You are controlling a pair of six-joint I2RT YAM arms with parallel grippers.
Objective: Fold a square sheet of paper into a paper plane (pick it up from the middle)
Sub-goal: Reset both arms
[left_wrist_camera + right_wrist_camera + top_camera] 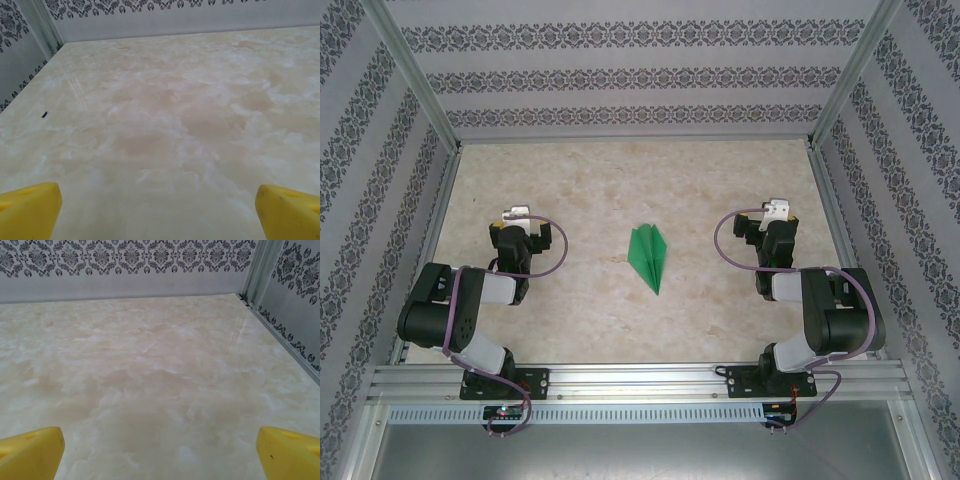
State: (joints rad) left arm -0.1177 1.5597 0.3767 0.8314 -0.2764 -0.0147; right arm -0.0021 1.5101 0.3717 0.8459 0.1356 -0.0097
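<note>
We note the plane (650,257) lying flat on the marbled table (570,170), midway between the two arms and touching neither. It is bright green with a centre crease, and its narrow tip points toward the near edge.

Left gripper (160,212): jaws wide apart, nothing between them, yellow fingers (30,210) at the frame corners over bare tabletop.

Right gripper (160,452): jaws likewise wide apart and holding nothing, yellow fingers (31,452) over bare tabletop.

Both arms sit folded back near their bases. Damask-patterned walls (620,40) enclose the table.
</note>
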